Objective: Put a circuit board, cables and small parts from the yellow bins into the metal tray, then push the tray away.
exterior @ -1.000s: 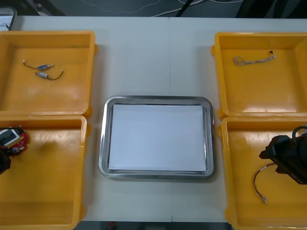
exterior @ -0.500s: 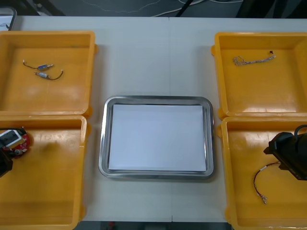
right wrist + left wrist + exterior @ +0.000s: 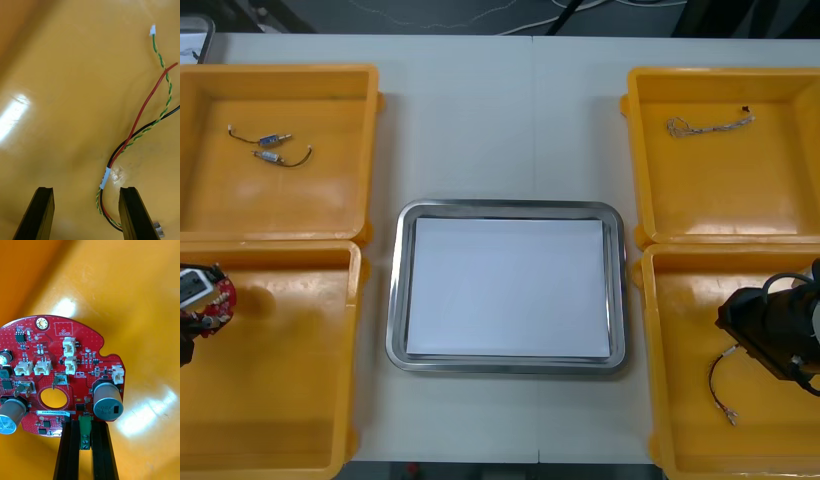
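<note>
A round red circuit board hangs over the near left yellow bin, and my left gripper is shut on the green connector at its rim. In the front view the board and left gripper sit at the table's left edge. My right gripper is open, low over the floor of the near right bin. A red, black and green-yellow cable runs from between the fingers out past one of them. From above, the right gripper is just beyond the cable.
The metal tray, white inside, lies between the bins at mid-table. Two small metal parts with leads lie in the far left bin. A pale twisted cable lies in the far right bin.
The left gripper with the board has shifted slightly toward the table's left edge. The right gripper has moved a little left and nearer, over the cable.
</note>
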Available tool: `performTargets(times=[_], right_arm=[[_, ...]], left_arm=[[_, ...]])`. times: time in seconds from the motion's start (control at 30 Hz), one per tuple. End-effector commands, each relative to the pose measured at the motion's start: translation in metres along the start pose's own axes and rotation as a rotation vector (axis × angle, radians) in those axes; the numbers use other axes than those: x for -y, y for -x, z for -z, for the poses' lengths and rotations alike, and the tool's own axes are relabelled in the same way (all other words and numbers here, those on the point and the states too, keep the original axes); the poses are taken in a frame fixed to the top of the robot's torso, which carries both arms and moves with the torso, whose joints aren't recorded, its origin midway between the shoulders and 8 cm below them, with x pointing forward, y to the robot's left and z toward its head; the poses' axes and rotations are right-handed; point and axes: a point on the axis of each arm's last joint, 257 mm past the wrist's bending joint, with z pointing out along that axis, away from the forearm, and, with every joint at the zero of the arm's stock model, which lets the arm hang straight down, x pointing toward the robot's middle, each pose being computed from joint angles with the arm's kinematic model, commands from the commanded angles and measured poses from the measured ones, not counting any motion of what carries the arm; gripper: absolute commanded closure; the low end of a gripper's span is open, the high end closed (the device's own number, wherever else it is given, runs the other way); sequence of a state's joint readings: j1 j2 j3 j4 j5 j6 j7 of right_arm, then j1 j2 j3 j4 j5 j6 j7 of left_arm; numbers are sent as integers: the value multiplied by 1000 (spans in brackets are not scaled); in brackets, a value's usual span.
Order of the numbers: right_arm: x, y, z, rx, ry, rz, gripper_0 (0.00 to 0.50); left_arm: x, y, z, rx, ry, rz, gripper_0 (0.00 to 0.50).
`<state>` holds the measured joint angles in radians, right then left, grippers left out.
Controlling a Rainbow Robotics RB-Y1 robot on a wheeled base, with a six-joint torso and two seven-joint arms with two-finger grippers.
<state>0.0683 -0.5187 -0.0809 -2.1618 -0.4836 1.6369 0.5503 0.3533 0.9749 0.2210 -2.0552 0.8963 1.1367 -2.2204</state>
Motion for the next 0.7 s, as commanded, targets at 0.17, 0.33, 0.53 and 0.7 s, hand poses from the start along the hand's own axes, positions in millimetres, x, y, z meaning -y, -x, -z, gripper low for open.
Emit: performTargets(times=[0.17,0.33,0.53,0.7], right_arm=[[6,-17,-16,-29,-9,-66,0],[10,-15,-22,-22,-19,-61,0],[12,-17,-28,-33,-22,-57,0],[11,-21,-32,-40,-22,-50,0]], left_arm=[[12,-9,40,-17,-64,70,500],[9,4,50,-30,-65,137,500],[3,19,59,-56,-79,226,500],[-5,32,71,-84,-85,288,500]])
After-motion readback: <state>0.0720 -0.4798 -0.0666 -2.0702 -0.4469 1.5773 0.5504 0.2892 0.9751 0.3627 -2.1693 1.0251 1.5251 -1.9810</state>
